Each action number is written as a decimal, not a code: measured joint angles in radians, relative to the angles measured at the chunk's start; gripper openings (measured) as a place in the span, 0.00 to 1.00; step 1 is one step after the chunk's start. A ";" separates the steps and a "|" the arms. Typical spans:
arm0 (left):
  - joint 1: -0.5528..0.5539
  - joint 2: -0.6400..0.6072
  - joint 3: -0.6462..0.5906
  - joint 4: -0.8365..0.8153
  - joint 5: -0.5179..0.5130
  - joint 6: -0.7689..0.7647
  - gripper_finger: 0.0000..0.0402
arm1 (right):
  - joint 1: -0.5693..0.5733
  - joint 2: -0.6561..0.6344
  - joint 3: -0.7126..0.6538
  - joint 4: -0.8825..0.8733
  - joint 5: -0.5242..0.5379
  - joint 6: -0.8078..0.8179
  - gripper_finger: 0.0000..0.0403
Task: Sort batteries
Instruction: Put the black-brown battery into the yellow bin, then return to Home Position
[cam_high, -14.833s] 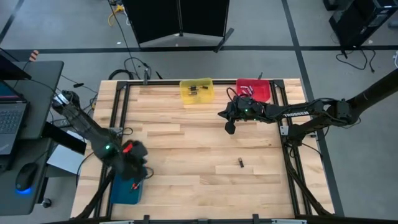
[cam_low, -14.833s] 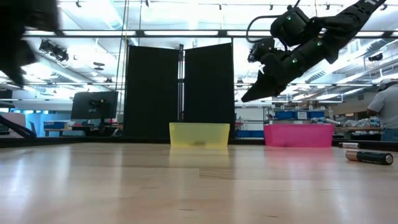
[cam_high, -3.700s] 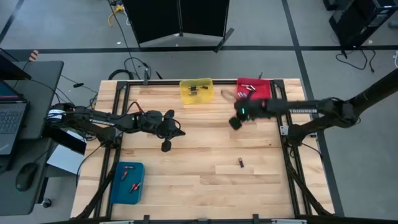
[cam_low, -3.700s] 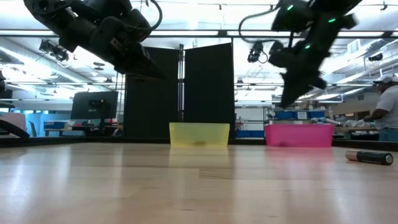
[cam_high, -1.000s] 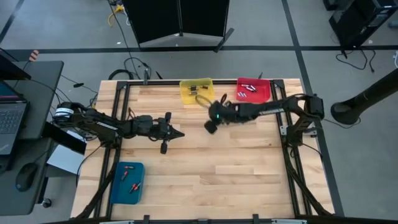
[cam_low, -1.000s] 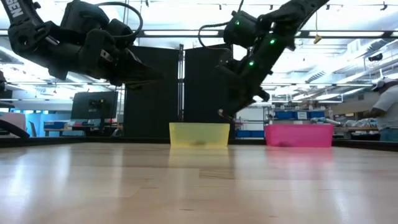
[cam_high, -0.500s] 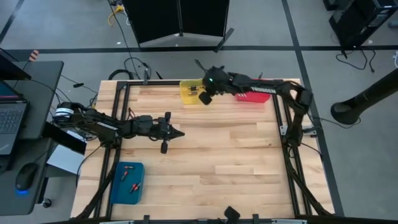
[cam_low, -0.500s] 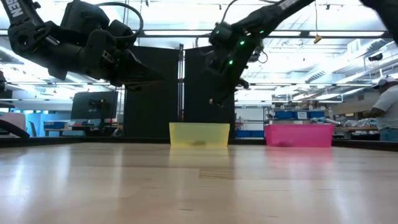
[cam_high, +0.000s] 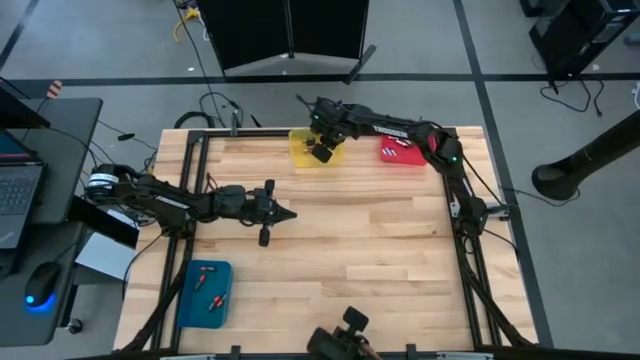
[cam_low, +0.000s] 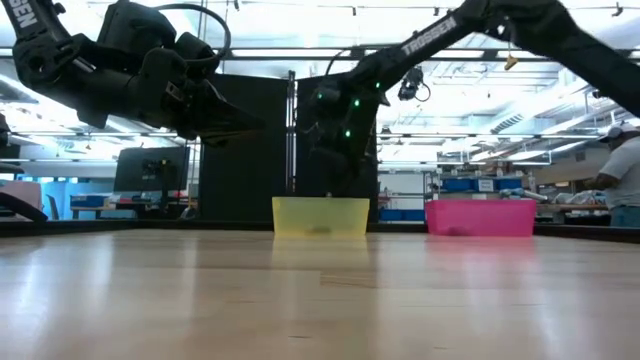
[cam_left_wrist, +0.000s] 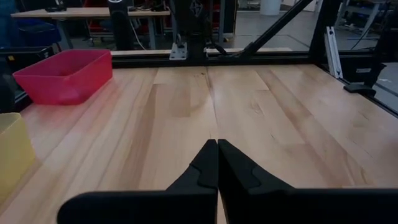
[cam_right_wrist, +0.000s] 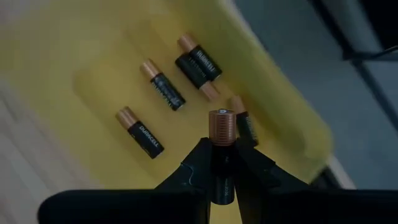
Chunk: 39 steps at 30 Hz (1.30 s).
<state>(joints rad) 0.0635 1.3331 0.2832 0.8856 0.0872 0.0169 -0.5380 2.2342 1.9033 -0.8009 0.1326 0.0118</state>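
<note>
Nearest you in the high view, the blue bin (cam_high: 203, 292) sits at the lower left corner of the table (cam_high: 330, 250) with a few red-marked cells inside. Left of centre, your left gripper (cam_high: 283, 214) hangs above bare wood, its fingers pressed fully together and holding nothing; the left wrist view shows the two tips meeting over the planks.

Farther back, along the top edge of the table, the yellow bin (cam_high: 302, 150) stands at centre and the red bin (cam_high: 400, 155) just to its right, with small cells in it. Your right gripper (cam_high: 322, 150) is over the yellow bin. In the right wrist view its fingers are closed narrowly on a black battery with a copper top (cam_right_wrist: 222, 127), which stands up between the tips. Below it, on the bin's floor, lie five more black-and-copper batteries (cam_right_wrist: 160, 84): two side by side, two apart, one partly hidden behind the held cell.

In the low view the right arm reaches down just above the yellow bin's rim, left of the pink-looking red bin.
</note>
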 joint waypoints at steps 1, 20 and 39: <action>0.000 0.000 0.000 0.000 0.000 -0.001 0.01 | -0.006 0.015 0.009 -0.005 -0.010 0.003 0.12; 0.000 0.000 0.000 -0.003 0.000 -0.003 0.01 | -0.067 0.088 0.018 -0.006 -0.130 0.013 0.13; 0.000 0.000 0.000 -0.016 0.000 -0.009 0.01 | -0.068 0.088 0.015 0.013 -0.137 0.017 0.37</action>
<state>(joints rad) 0.0635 1.3334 0.2832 0.8692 0.0868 0.0082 -0.6056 2.3226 1.9186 -0.7875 -0.0044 0.0289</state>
